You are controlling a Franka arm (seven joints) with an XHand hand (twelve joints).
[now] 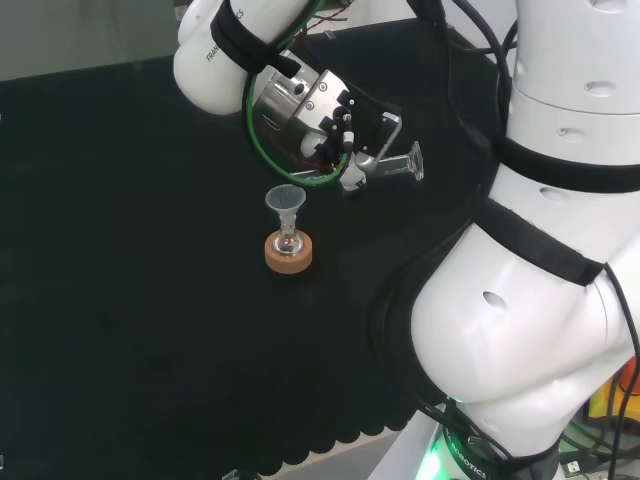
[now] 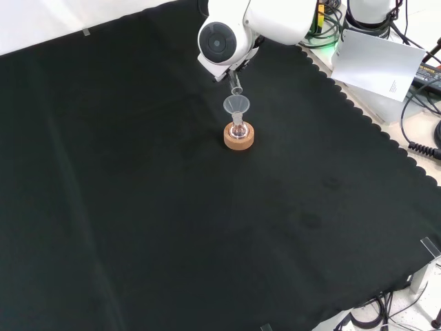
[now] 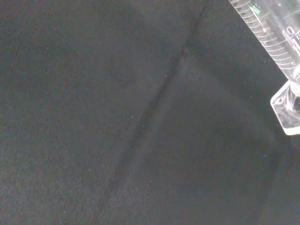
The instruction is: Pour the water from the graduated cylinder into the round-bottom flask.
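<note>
1. Head view: the hand (image 1: 330,125) sits in the upper centre of the frame, at the end of the white arm (image 1: 540,300) whose links take up the right side.
2. Head view: a clear graduated cylinder (image 1: 395,165) lies nearly level in the hand, its flat foot pointing toward the right of the frame. The hand appears closed around it, although the fingers themselves are largely hidden behind the wrist hardware.
3. Head view: just below and left of the hand stands a small round-bottom flask (image 1: 288,243) on a cork ring (image 1: 288,255), with a clear funnel (image 1: 284,203) seated in its neck.
4. Front view: the flask (image 2: 239,129), its cork ring (image 2: 239,138) and funnel (image 2: 236,105) lie in the upper centre. A thin clear piece of the cylinder (image 2: 236,83) slants down from under the arm's grey-capped link toward the funnel's rim.
5. Wrist view: the cylinder's graduated wall (image 3: 272,33) and clear foot (image 3: 287,108) occupy the upper right corner, over the black cloth (image 3: 117,122).
6. Whether either vessel holds water cannot be told.
</note>
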